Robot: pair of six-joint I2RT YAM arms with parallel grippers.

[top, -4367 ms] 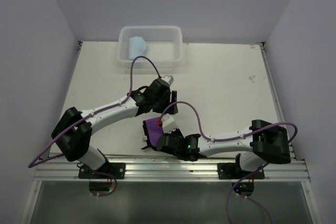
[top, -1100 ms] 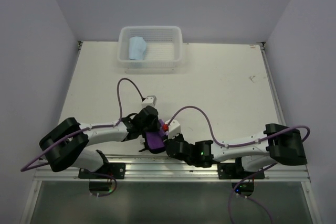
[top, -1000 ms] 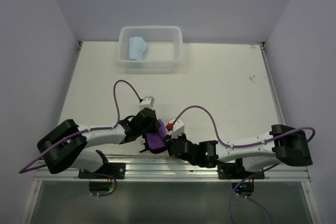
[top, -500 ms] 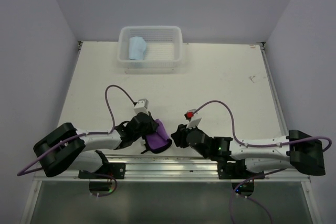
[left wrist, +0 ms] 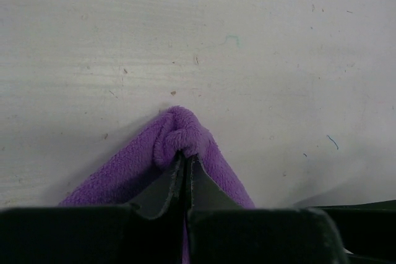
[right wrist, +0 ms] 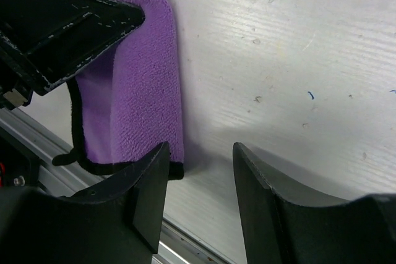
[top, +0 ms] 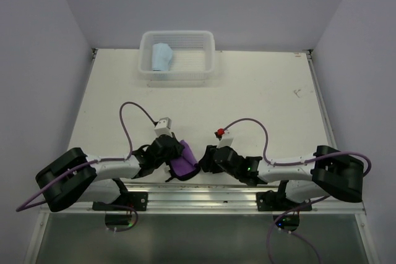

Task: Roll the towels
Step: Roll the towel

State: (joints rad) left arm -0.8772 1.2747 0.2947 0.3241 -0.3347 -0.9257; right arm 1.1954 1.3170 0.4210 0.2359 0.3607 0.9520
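The purple towel [top: 184, 161] with a black edge lies folded near the table's front edge, between the two arms. My left gripper [left wrist: 185, 157] is shut on its bunched end, and the purple towel [left wrist: 185, 137] wraps round the fingertips. My right gripper [right wrist: 201, 153] is open just right of the purple towel [right wrist: 142, 97], its left finger at the towel's black-edged corner, nothing between the jaws. The light blue towel [top: 162, 57] lies rolled in the white basket [top: 204, 47] at the far end of the table.
The aluminium rail [top: 204, 199] runs along the near edge right in front of the towel. White walls close in the table on the left, right and back. The two grippers are close together at the front centre.
My right gripper has let go of the purple towel, jaws wider. The left gripper has shut on the towel and has slid slightly left.
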